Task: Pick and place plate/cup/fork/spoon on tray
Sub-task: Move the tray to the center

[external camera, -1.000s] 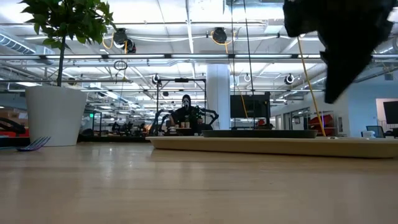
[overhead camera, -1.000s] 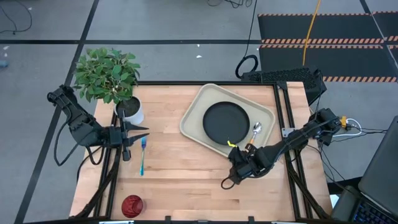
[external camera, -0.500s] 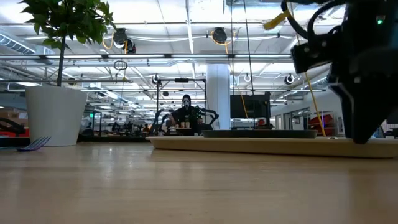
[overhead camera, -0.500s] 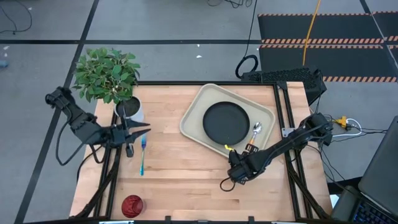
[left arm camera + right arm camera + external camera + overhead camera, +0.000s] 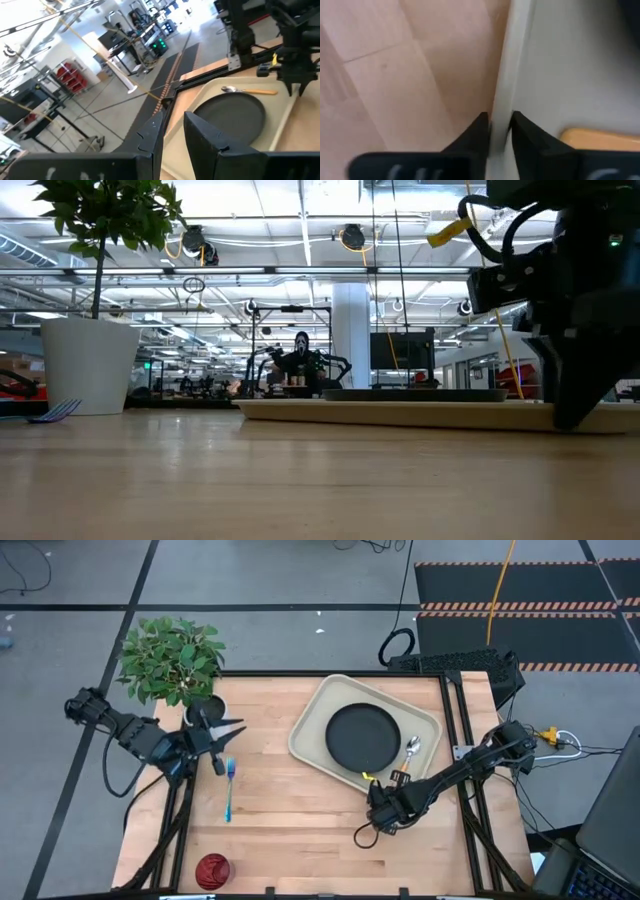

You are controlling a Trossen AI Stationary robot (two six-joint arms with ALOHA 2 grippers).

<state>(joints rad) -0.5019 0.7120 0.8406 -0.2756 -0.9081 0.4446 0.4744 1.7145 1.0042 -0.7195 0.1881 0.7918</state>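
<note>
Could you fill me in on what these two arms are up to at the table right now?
They are loading a tray. The plate and spoon already lie in it. The right hand is down at the tray's near edge, its fingers straddling the rim. The left hand hovers beside the potted plant, well above the fork, gripping nothing. The fork and the cup are still on the table.

A: How many items does the table hold?

B: It holds one tray (image 5: 312,720), one plate (image 5: 362,736), one spoon (image 5: 410,753), one fork (image 5: 229,790) and one cup (image 5: 211,869).

A: And what else counts?

B: There is one potted plant (image 5: 175,665), and two arms reach in, each with one gripper: the left gripper (image 5: 226,730) and the right gripper (image 5: 380,802).
</note>
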